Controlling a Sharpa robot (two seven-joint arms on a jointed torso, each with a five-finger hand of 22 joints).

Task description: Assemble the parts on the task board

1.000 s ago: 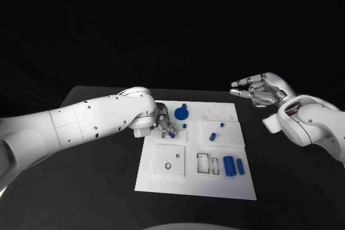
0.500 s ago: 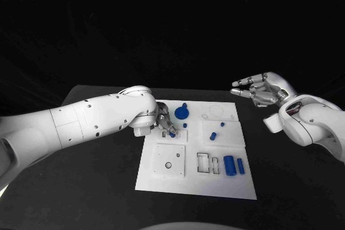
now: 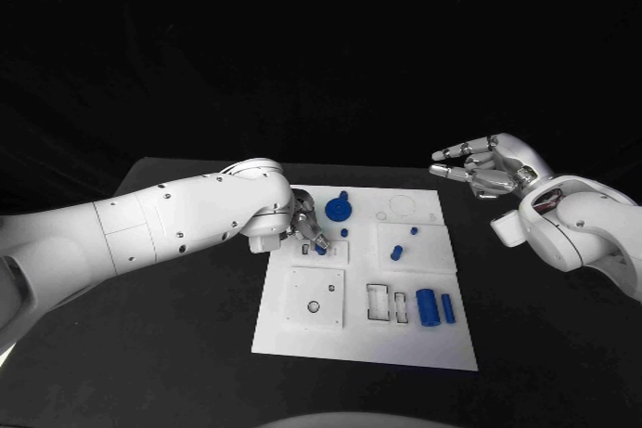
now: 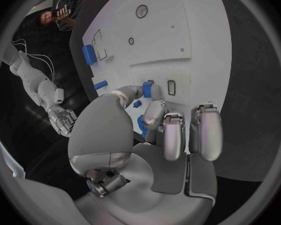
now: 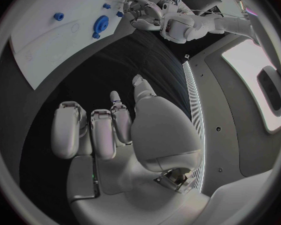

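The white task board lies in the middle of the table. My left hand hovers low over its back left area and pinches a small blue part between thumb and a finger, right beside a small rectangular slot; the same part shows at the fingertips in the left wrist view. My right hand is raised off the board's back right corner, fingers apart and holding nothing. A blue gear-like part stands just behind the left hand.
Loose blue parts lie on the board: a small peg, a small stub, a short piece, a thick cylinder and a slim bar. Two rectangular slots are next to the cylinder. Black table surrounds the board.
My left hand has barely shifted; the small blue part now shows a little more under its fingertips. The right hand stays raised in place.
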